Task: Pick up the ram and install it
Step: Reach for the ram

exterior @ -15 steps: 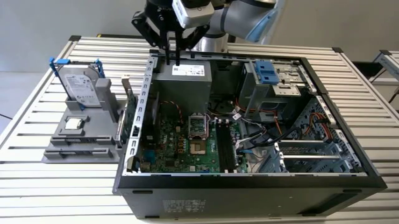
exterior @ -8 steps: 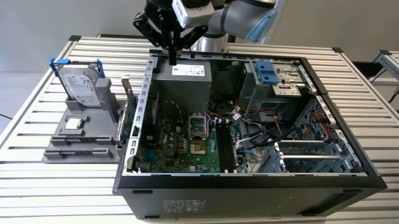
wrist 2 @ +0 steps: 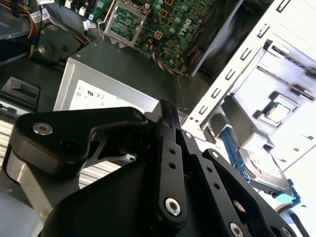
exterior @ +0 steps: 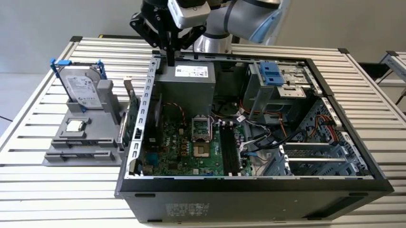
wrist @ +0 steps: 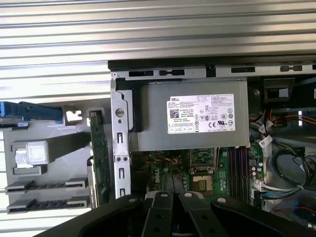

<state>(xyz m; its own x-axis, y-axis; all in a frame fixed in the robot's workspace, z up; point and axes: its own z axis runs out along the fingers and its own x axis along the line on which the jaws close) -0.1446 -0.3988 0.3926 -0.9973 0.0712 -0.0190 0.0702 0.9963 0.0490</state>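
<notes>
Task at its start: nothing picked up, nothing installed.

Black two-finger gripper [exterior: 171, 61] hangs above the rear edge of the open black computer case [exterior: 254, 183], over the grey metal power supply box [exterior: 187, 85]. Fingers look closed together, nothing between them.

The ram [exterior: 134, 118], a long thin circuit-board stick, stands on edge in a long narrow slot at the front of the grey plastic parts holder [exterior: 82, 152]. It is below the gripper, toward the exterior view's left of it, well apart, outside the case wall. In the first wrist view it shows as a dark strip at the lower left.

Black memory slots [exterior: 228, 147] on the green motherboard lie below the gripper, inside the case. They look empty.

Left to do, by my reading: grasp, carry, seat.
</notes>
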